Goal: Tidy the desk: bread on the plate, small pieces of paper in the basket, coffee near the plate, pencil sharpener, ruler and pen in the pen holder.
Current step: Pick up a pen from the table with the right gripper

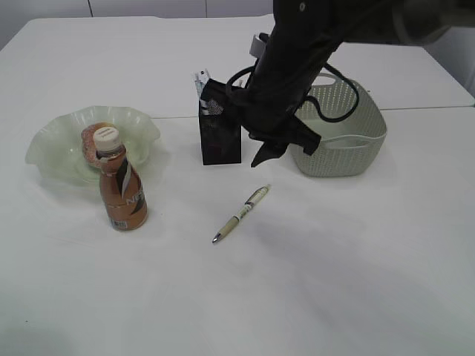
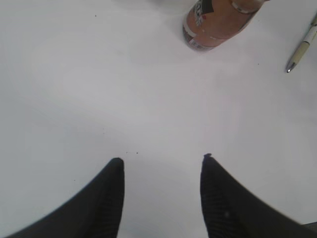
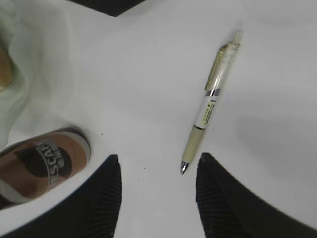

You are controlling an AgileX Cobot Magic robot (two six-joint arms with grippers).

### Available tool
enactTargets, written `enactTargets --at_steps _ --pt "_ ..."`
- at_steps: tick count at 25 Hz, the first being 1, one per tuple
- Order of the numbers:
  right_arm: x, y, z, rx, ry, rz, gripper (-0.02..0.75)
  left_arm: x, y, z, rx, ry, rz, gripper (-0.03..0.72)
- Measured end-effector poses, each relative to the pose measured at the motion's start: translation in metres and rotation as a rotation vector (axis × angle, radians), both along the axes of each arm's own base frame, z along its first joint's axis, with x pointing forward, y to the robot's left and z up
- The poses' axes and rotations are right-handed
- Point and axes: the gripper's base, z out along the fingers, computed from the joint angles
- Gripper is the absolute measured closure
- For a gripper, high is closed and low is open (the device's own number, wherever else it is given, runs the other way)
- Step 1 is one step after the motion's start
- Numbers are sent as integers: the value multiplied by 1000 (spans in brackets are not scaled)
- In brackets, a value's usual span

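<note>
**A Pen Lay Alone on the White Worktop**

A cream and silver click pen (image 1: pixel 241 215) lay flat on the white worktop (image 1: pixel 334 282), with nothing touching it. Its shiny tip pointed toward the front left. In the right wrist view the pen (image 3: pixel 210 101) lay just ahead of the right hand (image 3: pixel 157 168). The two black fingers (image 3: pixel 106 188) of that hand stood wide apart and held nothing. The tip of the pen sat in the gap between them, but the fingers were not touching the worktop.

In the exterior view the big black right arm (image 1: pixel 289 67) reached down in front of the black mesh pen holder (image 1: pixel 219 130) and hid part of it. Something pale stuck out of the top of the holder, too small to make out. Behind the arm stood a grey-green plastic basket with little holes (image 1: pixel 349 141), and its inside was mostly hidden.

On the left sat a pale green wavy glass plate (image 1: pixel 52 144). A brown coffee bottle with a cream cap (image 1: pixel 121 185) stood just in front of it and covered most of the brown bread (image 1: pixel 90 146) on the plate.

The left hand (image 2: pixel 161 161) did not show in the exterior view. In its own wrist view its black fingers (image 2: pixel 106 198) stood open over bare worktop, holding nothing. The bottle and pen were cut off at the top edge there.
</note>
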Motion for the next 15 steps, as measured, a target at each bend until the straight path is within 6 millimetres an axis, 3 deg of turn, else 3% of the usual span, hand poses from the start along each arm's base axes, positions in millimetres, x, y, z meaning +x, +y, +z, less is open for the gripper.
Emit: enactTargets --at_steps 6,15 --pt "15 8 -41 0 104 -143 392 1 0 1 -8 -10 4 318" --pt "44 17 -63 -139 206 -205 404 2 -1 1 -15 -24 10 318"
